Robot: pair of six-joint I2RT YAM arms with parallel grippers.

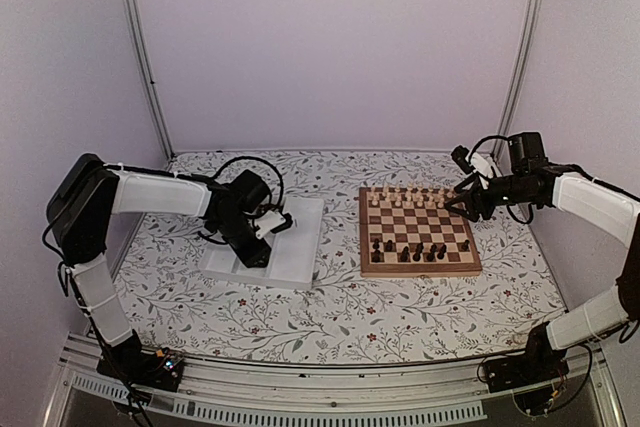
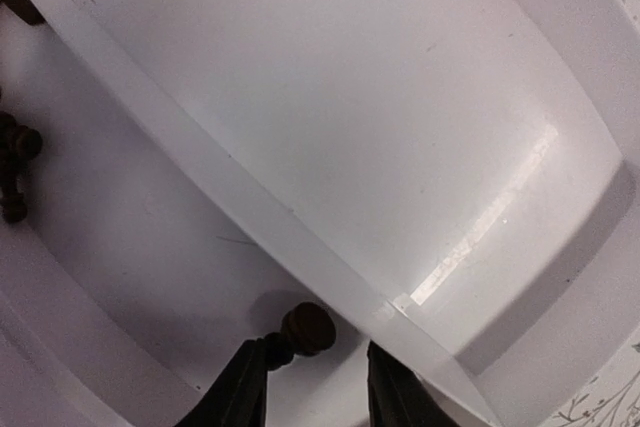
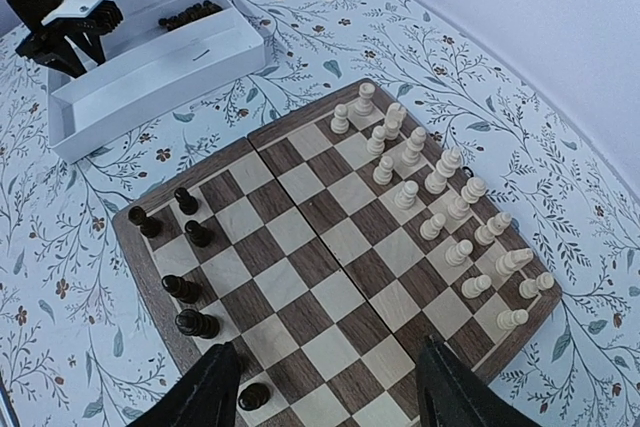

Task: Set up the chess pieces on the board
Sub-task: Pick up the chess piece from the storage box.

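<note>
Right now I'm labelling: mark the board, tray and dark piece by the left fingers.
board (image 1: 425, 222): top view, middle squares.
tray (image 1: 300, 242): top view, bare floor.
dark piece (image 2: 307, 327): left wrist view, round head.

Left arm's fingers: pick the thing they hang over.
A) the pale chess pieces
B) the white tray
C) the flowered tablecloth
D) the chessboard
B: the left wrist view shows the fingers low over the floor of the white tray, next to a dark chess piece; the chessboard lies off to the right.
</note>
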